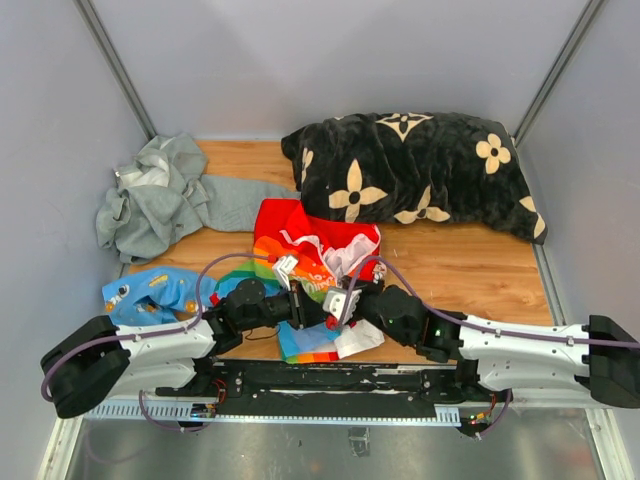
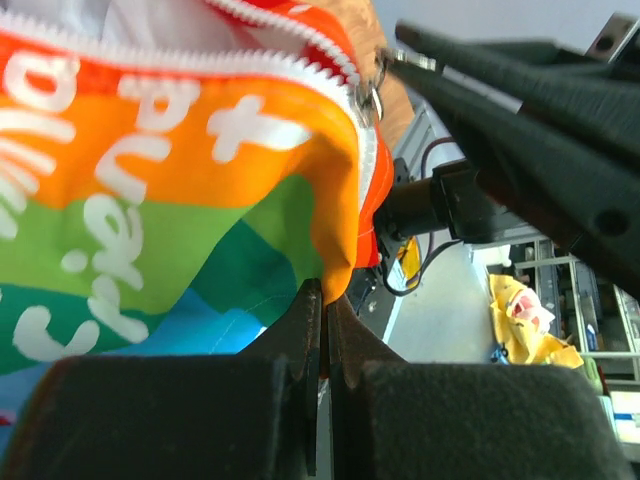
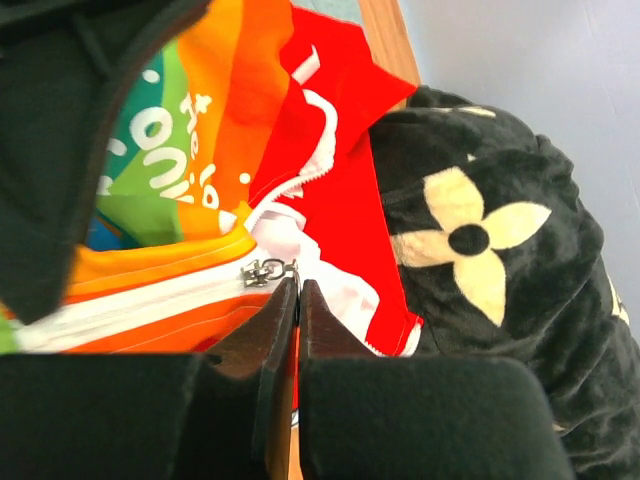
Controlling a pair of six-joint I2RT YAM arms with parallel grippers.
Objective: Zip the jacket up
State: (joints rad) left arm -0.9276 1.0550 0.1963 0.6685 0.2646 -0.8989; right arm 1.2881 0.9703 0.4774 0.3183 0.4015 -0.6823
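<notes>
The jacket [image 1: 312,238] lies at the table's near middle, red with rainbow stripes and white lining. My left gripper [image 1: 300,305] is shut on the jacket's orange bottom edge [image 2: 340,250], fabric pinched between its fingertips [image 2: 325,292]. My right gripper [image 1: 345,298] is shut on the pull tab of the metal zipper slider [image 3: 262,271], just right of it on the white zipper tape; its tips [image 3: 297,282] meet at the tab. The slider also shows in the left wrist view [image 2: 368,95], with the right gripper's fingers [image 2: 480,80] reaching it. Above the slider the zipper is open.
A black pillow with cream flowers [image 1: 410,165] lies at the back right, touching the jacket's top. A grey hooded sweatshirt [image 1: 160,195] lies at the back left. A small light-blue garment [image 1: 150,292] lies at the near left. Grey walls enclose the table.
</notes>
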